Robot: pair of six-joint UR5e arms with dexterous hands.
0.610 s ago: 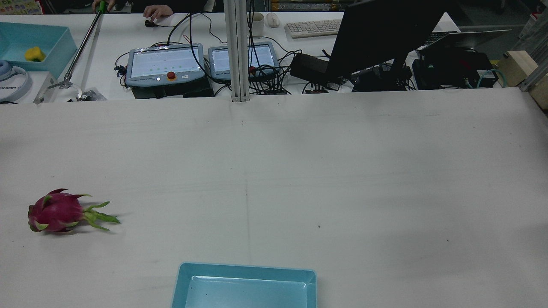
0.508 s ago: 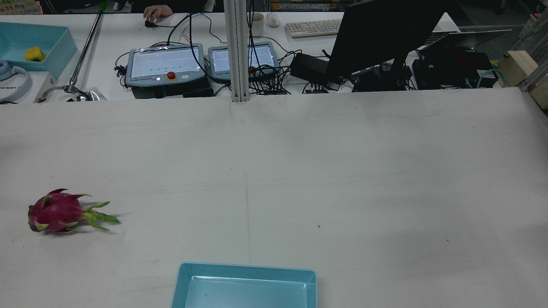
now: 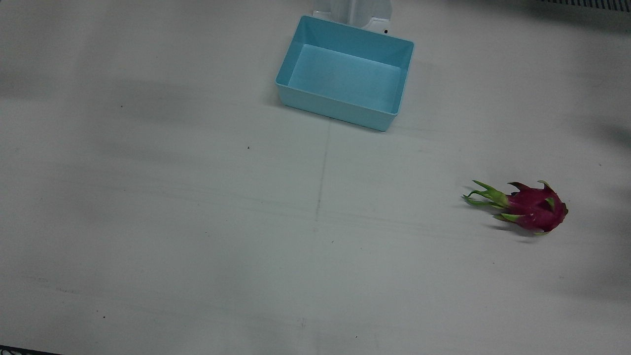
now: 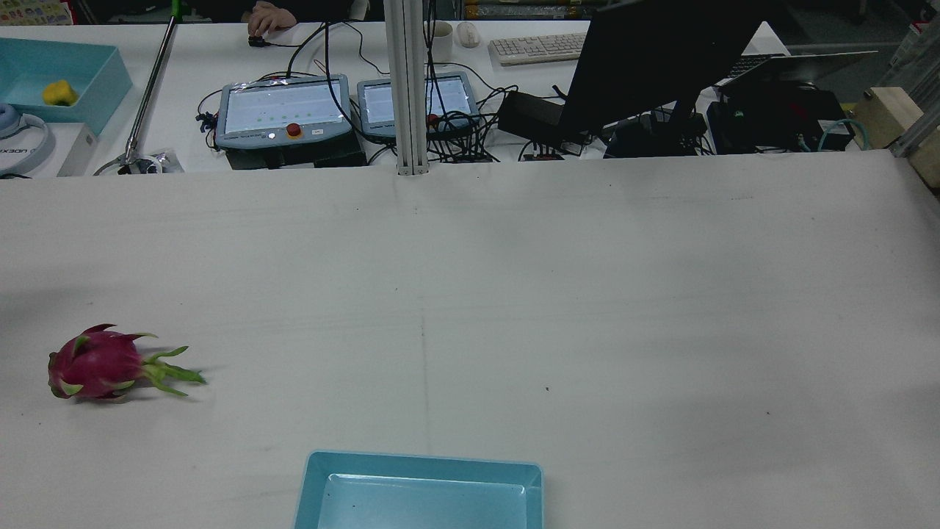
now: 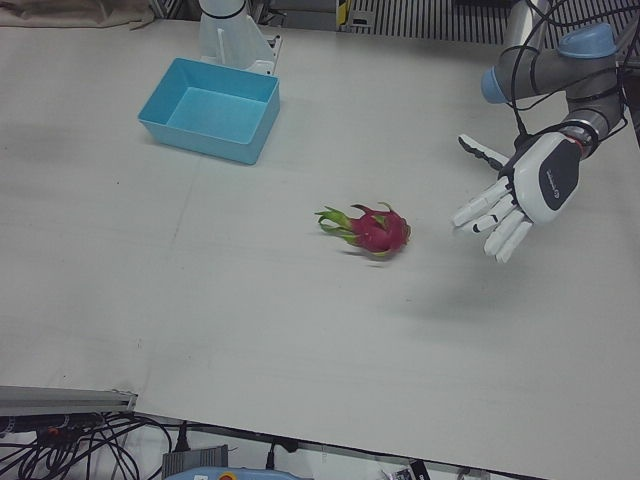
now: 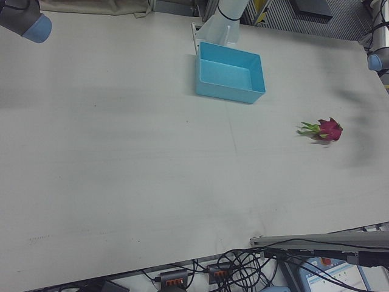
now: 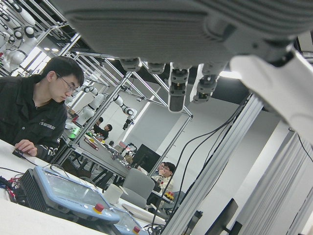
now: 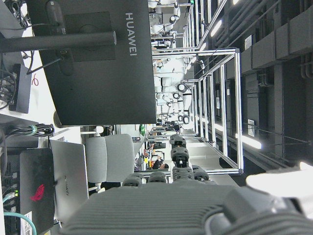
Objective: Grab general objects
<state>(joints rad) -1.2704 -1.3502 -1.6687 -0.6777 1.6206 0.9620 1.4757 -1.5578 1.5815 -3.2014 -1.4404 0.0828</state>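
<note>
A magenta dragon fruit [image 5: 380, 230] with green leafy tips lies on its side on the white table, also in the front view [image 3: 535, 209], rear view [image 4: 95, 364] and right-front view [image 6: 328, 129]. My left hand [image 5: 520, 195] is open with fingers spread, hovering above the table to the view's right of the fruit and apart from it. Its fingertips [image 7: 178, 83] show in the left hand view, holding nothing. My right hand [image 8: 176, 166] shows only in its own view, fingers extended and empty. The fruit is out of both hand views.
An empty light blue bin [image 5: 200, 135] stands near the robot's side at mid table, also in the front view [image 3: 335, 106] and rear view [image 4: 422, 459]. Beyond the table's far edge are teach pendants [image 4: 283, 110], a post [image 4: 407, 88] and a monitor [image 4: 661, 59].
A person's long grabber pole beyond the far left edge has shifted a little to the right. The dragon fruit and the bin have not moved.
</note>
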